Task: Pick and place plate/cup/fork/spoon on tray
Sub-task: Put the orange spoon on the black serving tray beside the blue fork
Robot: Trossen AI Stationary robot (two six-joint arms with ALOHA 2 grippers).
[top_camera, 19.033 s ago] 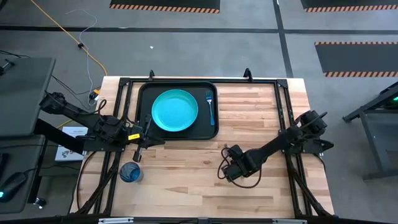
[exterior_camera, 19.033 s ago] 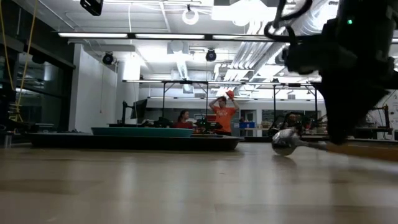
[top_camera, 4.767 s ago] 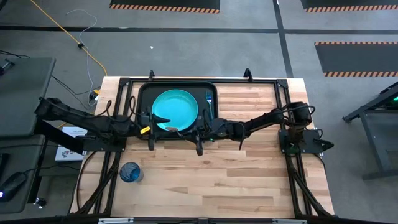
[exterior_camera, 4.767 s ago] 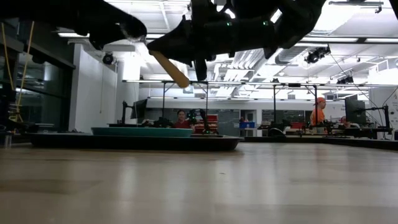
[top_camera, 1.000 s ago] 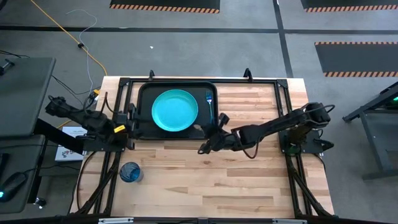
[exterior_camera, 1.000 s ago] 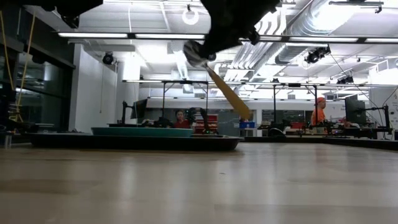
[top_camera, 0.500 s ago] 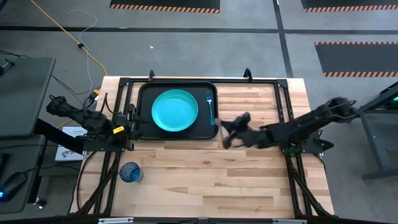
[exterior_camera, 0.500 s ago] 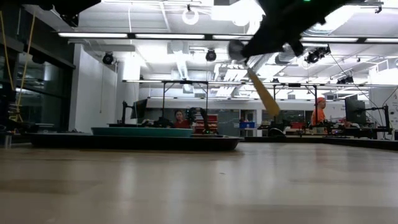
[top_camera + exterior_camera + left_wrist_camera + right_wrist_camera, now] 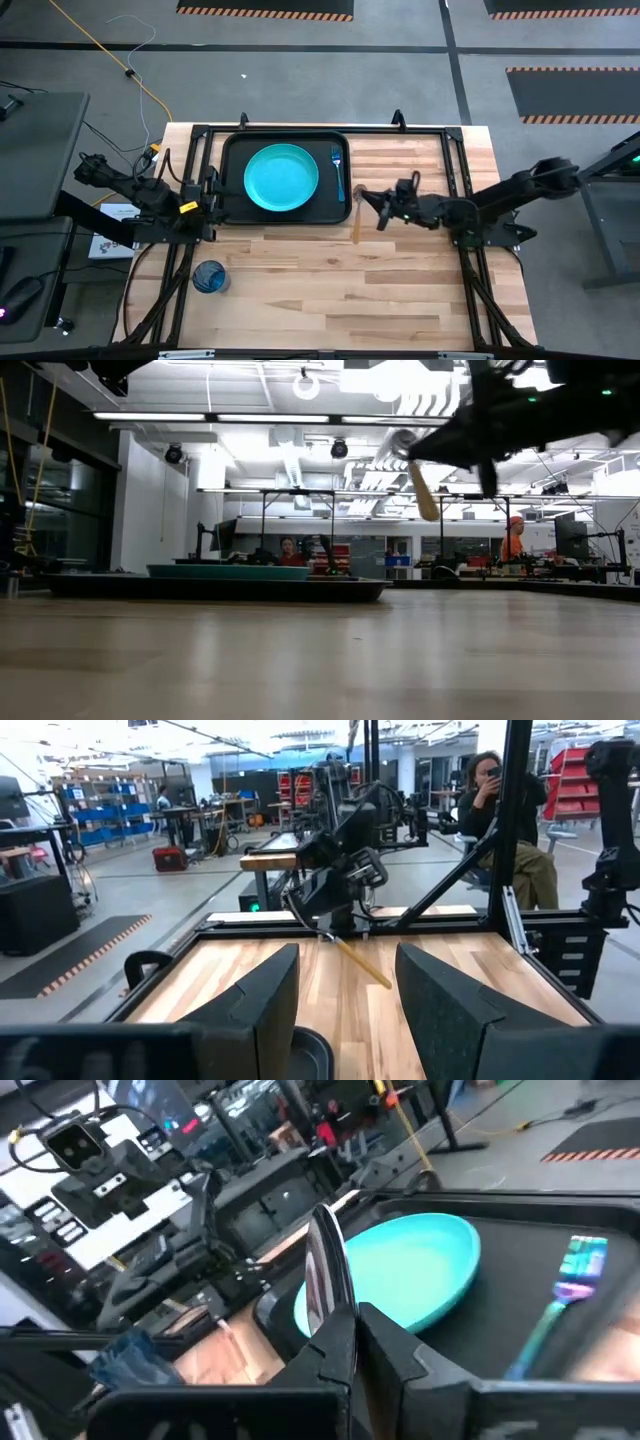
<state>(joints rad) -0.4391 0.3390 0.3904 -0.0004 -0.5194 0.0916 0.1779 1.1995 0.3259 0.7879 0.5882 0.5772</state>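
Orange-tan and silver, the single spoon [image 9: 359, 222] hangs in the air just right of the tray [image 9: 232, 180], pinched at its shiny bowl by the right gripper [image 9: 381, 208], whose fingers are closed on it; the handle droops toward the near side over the bare wooden tabletop [image 9: 400, 290]. The right wrist view shows the bowl edge-on between the fingers [image 9: 335, 1350], which the high view cannot, while the low view shows the handle [image 9: 423, 490] slanting down well clear of the wood. On the black tray lie one turquoise plate [image 9: 281, 177], about centred, and one light-blue fork [image 9: 337, 169] along the tray's right side, apart from the plate. The one dark-blue cup [image 9: 209, 277] stands on the tabletop off the tray's near-left corner, well apart from it. The left gripper [image 9: 205, 193] waits at the tray's left edge; the left wrist view shows its two fingers [image 9: 262, 1005] spread wide with nothing between them, and, farther off, the other arm carrying the spoon. That view also takes in a seated person [image 9: 500, 810] beyond the table, and the low view another standing person [image 9: 514, 540] in orange far off at the right.
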